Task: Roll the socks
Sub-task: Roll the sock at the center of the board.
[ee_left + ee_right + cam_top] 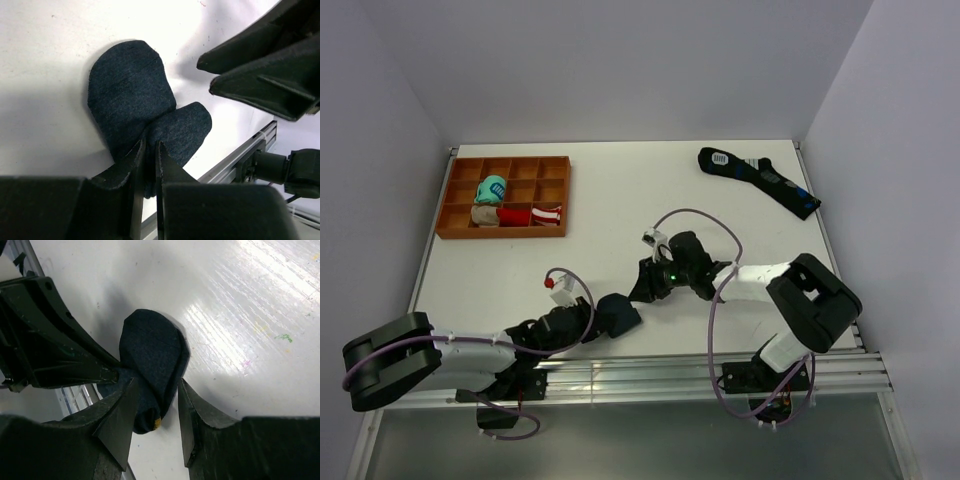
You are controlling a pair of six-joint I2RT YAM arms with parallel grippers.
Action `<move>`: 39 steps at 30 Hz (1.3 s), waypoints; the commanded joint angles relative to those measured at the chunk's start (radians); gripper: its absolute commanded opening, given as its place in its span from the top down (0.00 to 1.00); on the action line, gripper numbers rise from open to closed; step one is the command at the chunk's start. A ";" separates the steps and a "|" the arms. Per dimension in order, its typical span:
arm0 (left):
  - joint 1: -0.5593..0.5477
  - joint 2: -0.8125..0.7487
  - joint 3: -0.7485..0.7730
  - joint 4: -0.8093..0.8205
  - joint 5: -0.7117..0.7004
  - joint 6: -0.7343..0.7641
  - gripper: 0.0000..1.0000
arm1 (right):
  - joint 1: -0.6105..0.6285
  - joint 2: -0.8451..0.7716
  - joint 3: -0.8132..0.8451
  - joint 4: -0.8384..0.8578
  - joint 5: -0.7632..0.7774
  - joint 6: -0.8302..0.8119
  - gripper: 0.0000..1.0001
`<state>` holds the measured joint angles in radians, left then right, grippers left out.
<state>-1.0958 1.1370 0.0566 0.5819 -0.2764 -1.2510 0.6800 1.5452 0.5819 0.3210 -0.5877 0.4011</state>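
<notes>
You've got the navy socks (619, 316) bunched near the tabletop's (620, 200) front edge, between both arms. Your left gripper (151, 145) is pinched on the fabric, and your right gripper (156, 385) stands apart, open beside the socks.

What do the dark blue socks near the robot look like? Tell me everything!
The socks are dark navy, soft knit cloth, folded into a rounded lump with two lobes. They lie on the white table near its front edge. A tiny yellow speck shows at one end, and the open right gripper is beside the socks. The left gripper pinches the opposite side.
</notes>
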 commanded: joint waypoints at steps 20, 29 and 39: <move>0.252 0.001 -0.035 -0.303 0.305 0.061 0.99 | 0.070 -0.024 -0.143 0.441 0.022 0.025 0.48; 0.283 0.013 0.011 -0.326 0.335 0.130 1.00 | 0.087 0.035 -0.145 0.466 0.068 0.044 0.48; 0.286 0.084 0.034 -0.292 0.358 0.151 0.99 | 0.089 0.044 -0.143 0.509 0.017 0.058 0.47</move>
<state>-0.8112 1.1763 0.1146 0.4534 0.0841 -1.1683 0.7574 1.5726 0.4274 0.7738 -0.5518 0.4603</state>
